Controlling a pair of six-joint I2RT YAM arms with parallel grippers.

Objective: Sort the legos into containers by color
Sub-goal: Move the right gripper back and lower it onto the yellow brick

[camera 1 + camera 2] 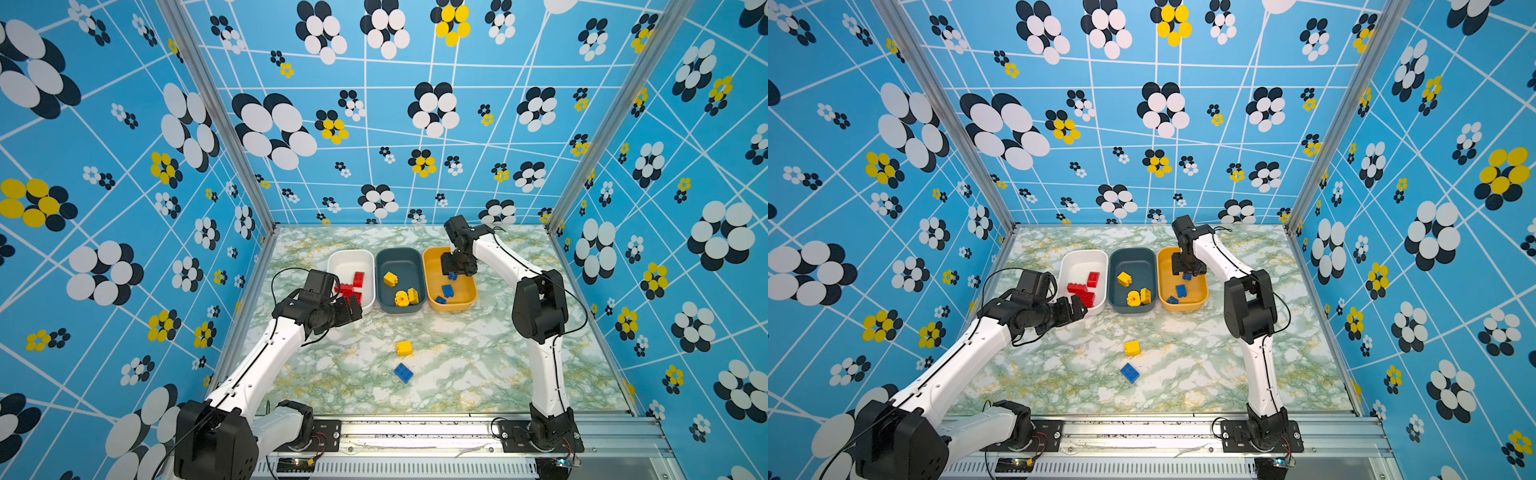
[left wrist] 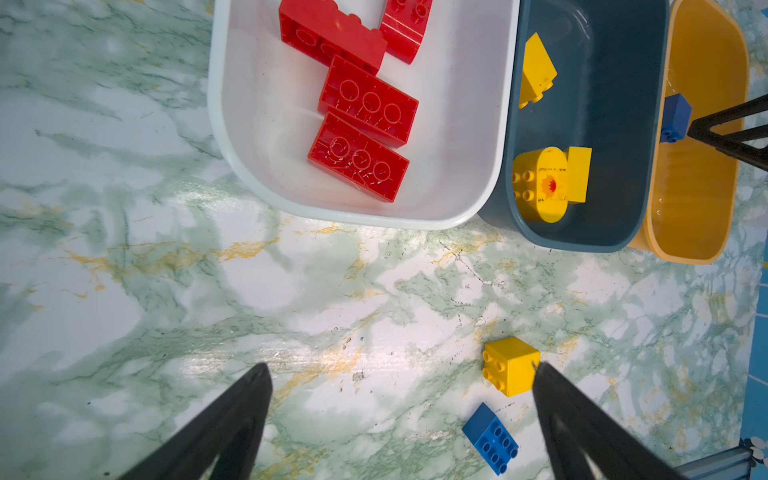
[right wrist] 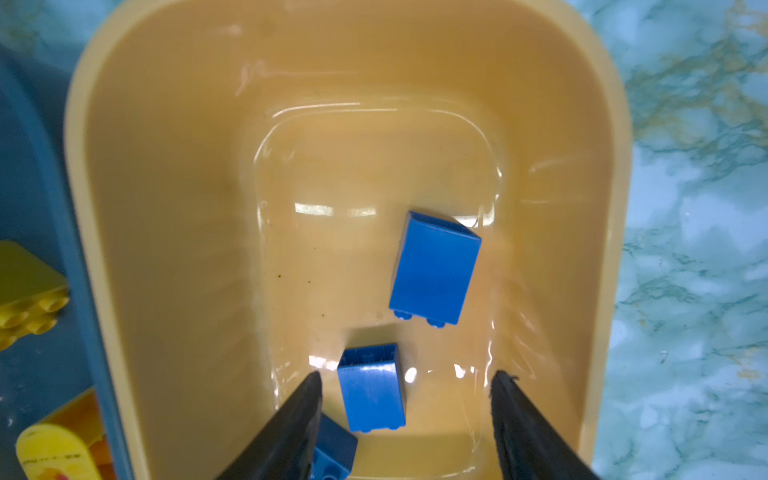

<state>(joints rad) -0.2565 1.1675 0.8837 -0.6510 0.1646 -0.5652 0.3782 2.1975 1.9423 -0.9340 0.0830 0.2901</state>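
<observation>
My right gripper (image 3: 407, 376) is open over the orange tub (image 3: 124, 166), mid-frame, and the blue brick (image 3: 371, 386) looks loose. I should lift straight up, slowly. My left gripper (image 2: 401, 368) is open and empty.

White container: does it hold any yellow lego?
No, in the left wrist view the white container holds only red legos.

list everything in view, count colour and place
white tub: one, white, left
teal tub: one, dark teal, middle
orange tub: one, yellow-orange, right
red bricks: four, red, in white tub
yellow bricks: three, yellow, in teal tub
blue bricks: three, blue, in orange tub
loose yellow brick: one, yellow, on table
loose blue brick: one, blue, on table
table: one, green-white marble
left arm: one, white-black, jaws open near white tub
right arm: one, white-black, jaws open over orange tub
</observation>
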